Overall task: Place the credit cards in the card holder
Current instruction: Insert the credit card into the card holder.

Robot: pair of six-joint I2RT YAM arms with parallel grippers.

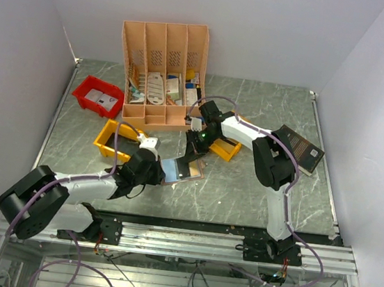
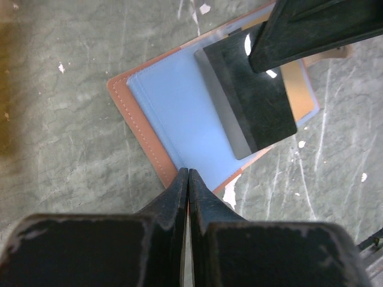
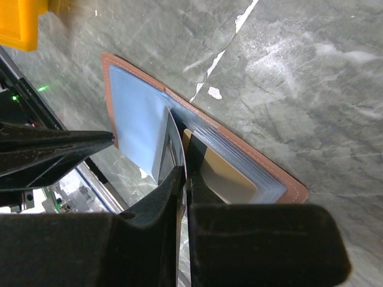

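The right gripper [image 3: 183, 174] is just starting to open on one edge of a card [image 3: 164, 142], holding it tilted up on edge over the open holder [image 3: 134, 110]. The card's far edge appears to meet the holder near its fold, at the mouth of a clear pocket. Whether it has entered the slot cannot be told. The holder lies flat on the table [image 3: 299, 72], between the two arms. The left gripper [image 2: 188, 174], fingers pressed together with nothing between them, rests its tips on the holder's near edge, seemingly pinning it. To do this well, the card likely needs a shallower angle and a slow slide along the pocket face, with the left tips bearing down so the holder does not skate
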